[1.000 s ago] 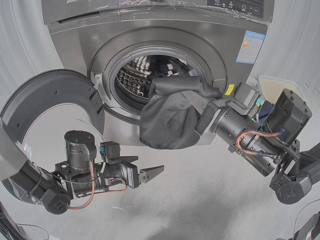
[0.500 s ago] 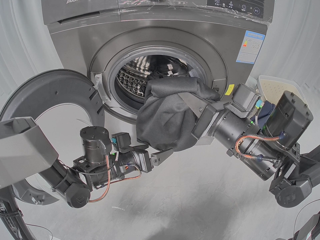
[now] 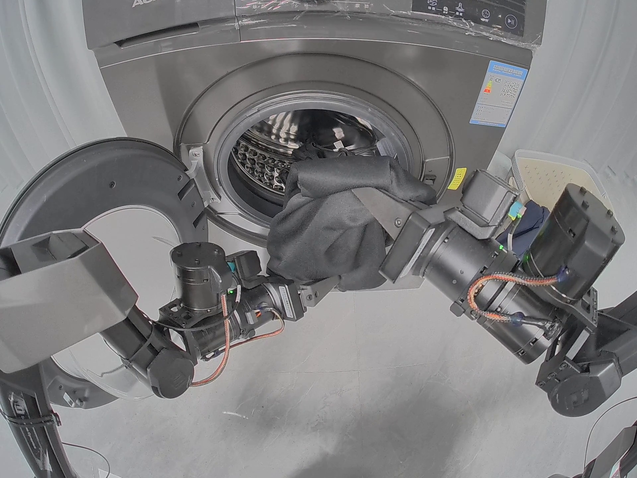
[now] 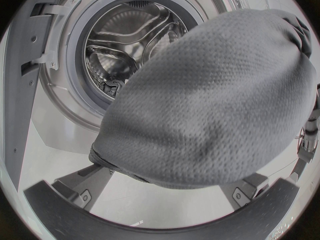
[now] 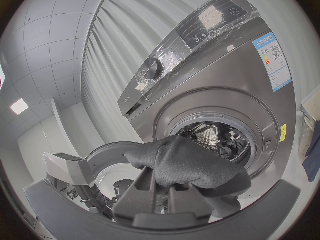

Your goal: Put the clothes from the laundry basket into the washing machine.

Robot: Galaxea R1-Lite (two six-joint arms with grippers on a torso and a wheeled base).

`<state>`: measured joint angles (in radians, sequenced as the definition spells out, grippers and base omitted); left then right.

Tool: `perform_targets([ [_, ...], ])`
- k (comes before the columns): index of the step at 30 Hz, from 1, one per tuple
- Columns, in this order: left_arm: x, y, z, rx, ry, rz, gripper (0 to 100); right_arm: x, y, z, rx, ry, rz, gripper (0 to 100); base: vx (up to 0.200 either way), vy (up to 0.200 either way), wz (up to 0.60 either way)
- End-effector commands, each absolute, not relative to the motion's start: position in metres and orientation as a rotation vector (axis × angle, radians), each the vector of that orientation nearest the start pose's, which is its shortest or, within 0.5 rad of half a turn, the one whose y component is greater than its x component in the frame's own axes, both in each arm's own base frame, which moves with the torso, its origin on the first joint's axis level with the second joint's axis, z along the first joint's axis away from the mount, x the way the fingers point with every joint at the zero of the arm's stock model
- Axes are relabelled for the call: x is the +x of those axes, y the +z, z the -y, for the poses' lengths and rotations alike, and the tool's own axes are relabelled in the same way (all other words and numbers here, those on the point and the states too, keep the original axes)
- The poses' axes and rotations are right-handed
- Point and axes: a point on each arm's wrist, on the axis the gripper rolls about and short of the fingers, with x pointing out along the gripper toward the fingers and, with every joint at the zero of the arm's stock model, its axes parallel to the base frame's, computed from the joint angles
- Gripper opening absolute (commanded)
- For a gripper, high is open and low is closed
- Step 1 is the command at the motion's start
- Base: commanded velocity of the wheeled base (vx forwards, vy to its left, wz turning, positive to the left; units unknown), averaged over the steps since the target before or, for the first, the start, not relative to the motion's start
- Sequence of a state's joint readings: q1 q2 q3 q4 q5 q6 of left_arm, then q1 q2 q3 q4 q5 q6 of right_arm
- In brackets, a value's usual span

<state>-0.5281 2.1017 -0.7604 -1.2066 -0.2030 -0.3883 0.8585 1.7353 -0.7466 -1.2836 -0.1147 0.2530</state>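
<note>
Quick update from the remote desk: the dark garment [image 3: 328, 224] sits dead centre of the head view, bunched in front of the washing machine [image 3: 166, 94]. Its top fold is up at the lower right rim of the drum opening [image 3: 279, 147], but most of it sags below the lip, so I'd say it's not in yet

The right gripper [image 5: 162, 182] is pinched closed on a fold near the top of the cloth, and the rest spills over its fingers. The left gripper [image 3: 322, 288] is at lower centre, just under the hanging bottom edge. In its own wrist view its fingers [image 4: 83, 184] are spread wide with the hem right above them, gripping nothing

The fabric looks like a soft, light knit mesh that's totally limp, so it won't push in like a stiff thing; it'll just fold and drag on the door seal. My guess is the best move is to scoop the low bulge from underneath and pinch a thick bunch instead of a single layer, since a thin edge could slip out

The door [image 3: 99, 187] is swung open at the left. There's dark stuff [image 5: 233, 147] already in the drum, and the laundry basket [image 3: 551, 174] at the right edge holds a blue piece [image 3: 531, 224]
</note>
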Motion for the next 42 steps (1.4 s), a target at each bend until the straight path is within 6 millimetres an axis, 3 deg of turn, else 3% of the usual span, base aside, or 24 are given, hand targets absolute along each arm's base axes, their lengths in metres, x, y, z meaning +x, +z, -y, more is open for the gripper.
perform_targets([
  [1,0.320,0.097,0.191,-0.365,-0.681,-0.243,100,0.201,0.220,-0.230,0.378,0.772,0.169,0,0.000,0.000,0.00],
  [6,0.318,0.100,0.192,-0.380,-0.682,-0.228,100,0.202,0.220,-0.230,0.378,0.770,0.170,0,0.000,0.000,0.00],
  [7,0.318,0.101,0.192,-0.383,-0.682,-0.223,0,0.202,0.220,-0.230,0.377,0.770,0.168,0,0.000,0.000,0.00],
  [11,0.314,0.103,0.191,-0.389,-0.689,-0.210,0,0.202,0.219,-0.230,0.377,0.770,0.165,0,0.000,0.000,0.00],
  [20,0.284,0.113,0.186,-0.398,-0.726,-0.193,0,0.206,0.218,-0.228,0.372,0.756,0.164,0,0.000,0.000,0.00],
  [29,0.223,0.122,0.184,-0.378,-0.828,-0.224,0,0.210,0.214,-0.228,0.363,0.744,0.152,0,0.000,0.000,0.00],
  [31,0.209,0.127,0.180,-0.379,-0.849,-0.217,0,0.210,0.211,-0.227,0.356,0.741,0.140,0,0.000,0.000,0.00],
  [42,0.181,0.168,0.157,-0.419,-0.875,-0.071,0,0.203,0.188,-0.219,0.308,0.735,0.056,0,0.000,0.000,0.00],
])
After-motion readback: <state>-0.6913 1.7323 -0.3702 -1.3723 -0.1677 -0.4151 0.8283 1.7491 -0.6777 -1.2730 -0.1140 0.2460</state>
